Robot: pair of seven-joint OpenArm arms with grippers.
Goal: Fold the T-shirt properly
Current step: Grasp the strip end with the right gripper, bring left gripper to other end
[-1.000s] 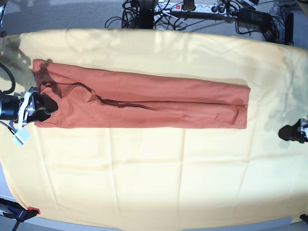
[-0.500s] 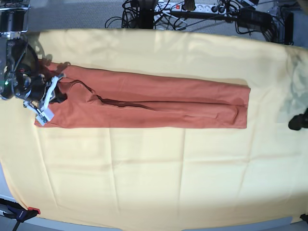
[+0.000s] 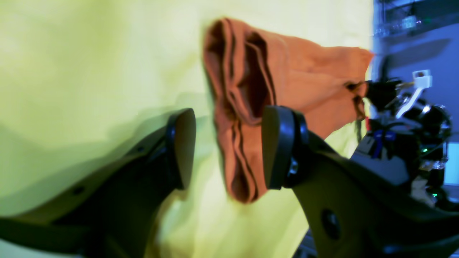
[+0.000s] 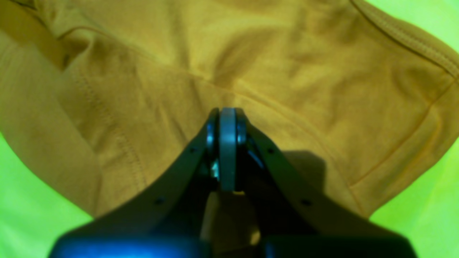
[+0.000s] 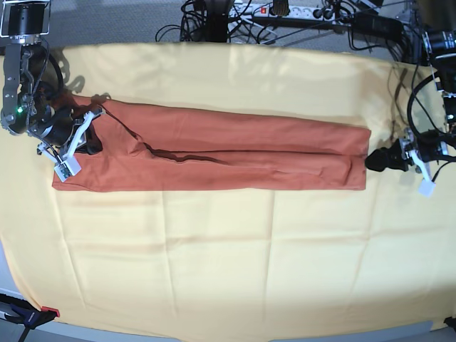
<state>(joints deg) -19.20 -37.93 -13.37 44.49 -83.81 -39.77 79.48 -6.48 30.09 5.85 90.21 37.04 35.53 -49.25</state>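
T-shirt (image 5: 214, 158) folded to a long strip, lying 9-to-3 across the upper half of your pale yellow cloth (image 5: 228, 263).

Your right gripper (image 4: 227, 114) sits at the strip's 9 o'clock end — jaws pressed fully together, tips well above the table by the collar seam; whether cloth is pinched between them you cannot tell. Your left gripper (image 3: 226, 147) is moving at the 3 o'clock end, jaws about half open, the layered hem edge between them, not clamped.
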